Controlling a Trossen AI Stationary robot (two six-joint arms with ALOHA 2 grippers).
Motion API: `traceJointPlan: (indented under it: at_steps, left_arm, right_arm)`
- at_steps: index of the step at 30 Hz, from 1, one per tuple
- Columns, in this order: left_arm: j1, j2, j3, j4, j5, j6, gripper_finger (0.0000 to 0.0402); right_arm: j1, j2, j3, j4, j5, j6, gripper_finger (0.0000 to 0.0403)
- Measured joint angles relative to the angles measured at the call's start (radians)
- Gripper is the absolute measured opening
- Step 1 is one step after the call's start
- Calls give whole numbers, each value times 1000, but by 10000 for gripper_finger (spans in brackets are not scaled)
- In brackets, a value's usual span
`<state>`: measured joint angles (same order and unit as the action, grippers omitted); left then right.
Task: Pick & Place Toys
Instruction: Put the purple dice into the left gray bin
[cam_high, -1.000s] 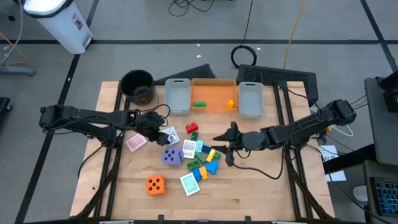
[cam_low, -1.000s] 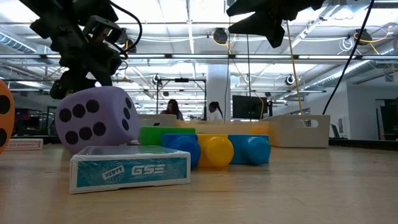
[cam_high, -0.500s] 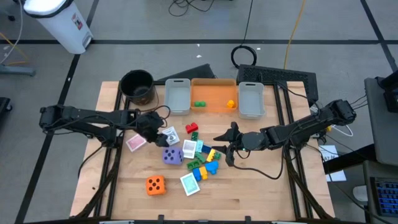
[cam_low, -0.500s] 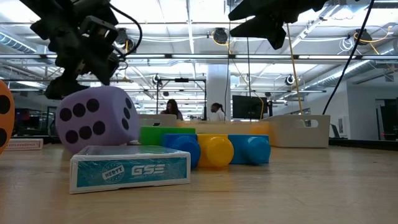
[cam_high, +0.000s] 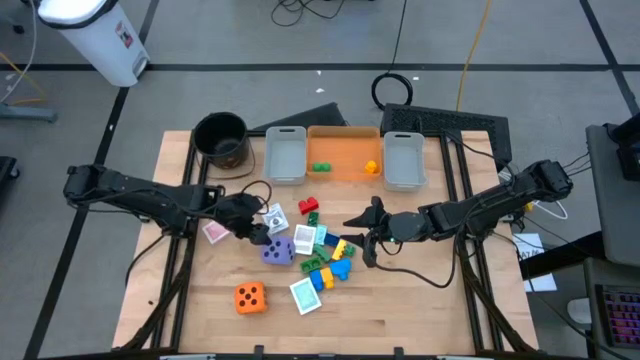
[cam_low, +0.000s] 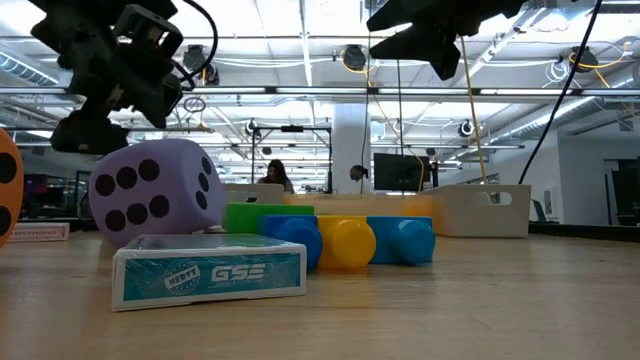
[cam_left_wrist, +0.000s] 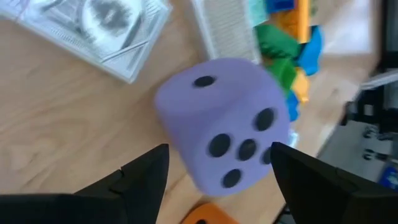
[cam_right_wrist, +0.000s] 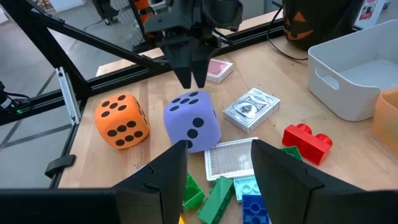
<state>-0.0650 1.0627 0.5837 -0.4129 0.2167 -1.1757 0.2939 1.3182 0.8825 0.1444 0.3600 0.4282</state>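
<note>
Fingers of the left arm spread above purple die, untouched.

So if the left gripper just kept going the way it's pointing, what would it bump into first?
Most likely the purple die: the left gripper hangs open above it, aimed at it.

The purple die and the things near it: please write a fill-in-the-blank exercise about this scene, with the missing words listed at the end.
1. The left gripper hangs directly above the ____ die.
2. The orange bin stands between two ____ bins.
3. In the left wrist view, the left gripper's jaws stand ____, one on each side of the die, and hold nothing.
4. The round pot at the table's far left corner is ____ in colour.

Missing words: purple; grey; open; black
</note>
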Motion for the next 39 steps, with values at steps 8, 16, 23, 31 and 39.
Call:
traceJointPlan:
  at_steps: [8,16,23,31,39]
  left_arm:
    - [-94,-33,-1,-84,-135,-81,280]
    - [-160,-161,-92,-46,-197,-197,280]
    - [-205,-340,-269,165,-299,-330,280]
    - [-260,-358,-318,212,-383,-382,280]
    - [-303,-303,-318,257,-394,-382,280]
  right_arm:
    - [0,0,0,0,0,-2,166]
    - [0,0,0,0,-55,5,166]
    - [0,0,0,2,-55,12,166]
    - [0,0,0,0,-56,31,166]
    - [-1,0,0,-1,-50,28,166]
